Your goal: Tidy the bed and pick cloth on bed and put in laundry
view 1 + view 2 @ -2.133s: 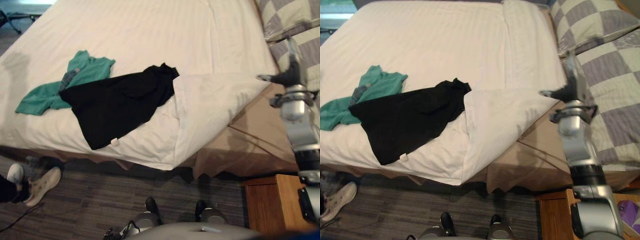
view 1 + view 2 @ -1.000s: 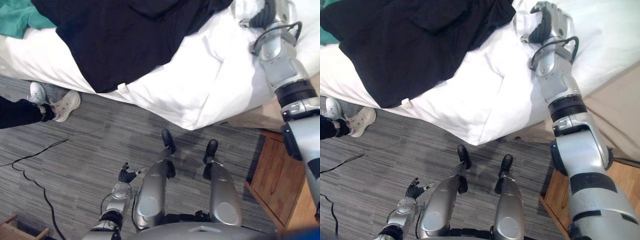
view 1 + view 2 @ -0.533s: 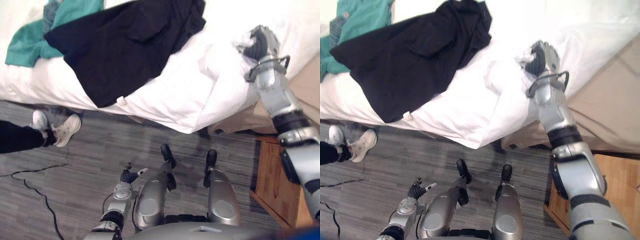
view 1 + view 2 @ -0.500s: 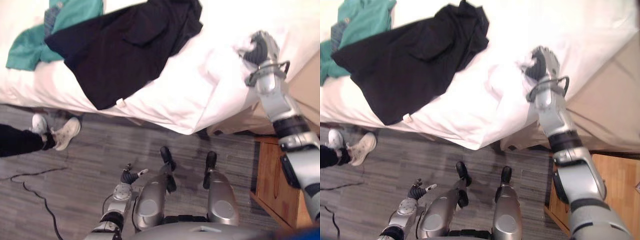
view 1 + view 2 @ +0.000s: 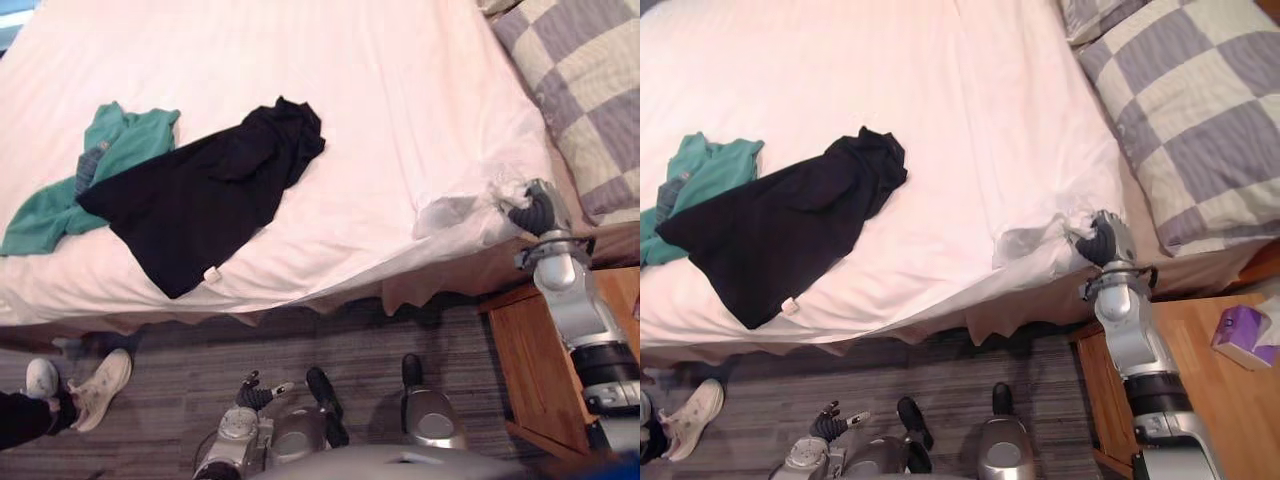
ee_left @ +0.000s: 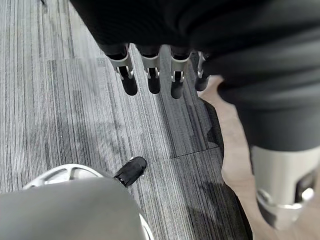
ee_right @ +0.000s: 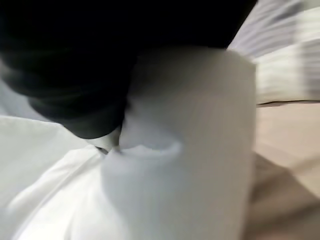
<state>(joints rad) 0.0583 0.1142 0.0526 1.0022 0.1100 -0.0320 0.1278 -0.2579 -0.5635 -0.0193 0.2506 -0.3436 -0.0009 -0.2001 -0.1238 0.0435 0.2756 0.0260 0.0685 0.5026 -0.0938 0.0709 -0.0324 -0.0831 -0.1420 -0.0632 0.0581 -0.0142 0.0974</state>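
Black cloth point(image 5: 205, 205) on bed point(image 5: 450, 285), long axis diagonal, tagged end at bed's near edge, bunched end toward middle. Right hand point(image 5: 1102, 240) clutches duvet point(image 5: 400, 120) corner at bed's edge; left hand point(image 6: 150, 70) loose-fingered, low beside bed.

silver-grey right arm point(image 5: 1130, 338), left hand point(image 6: 210, 30) dark-ribbed (silver fingers point(image 6: 151, 65), dark tips)

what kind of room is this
Probably a bedroom, maybe a hotel room: a bed under a white duvet, checked pillows at its head, and a wooden nightstand beside it.
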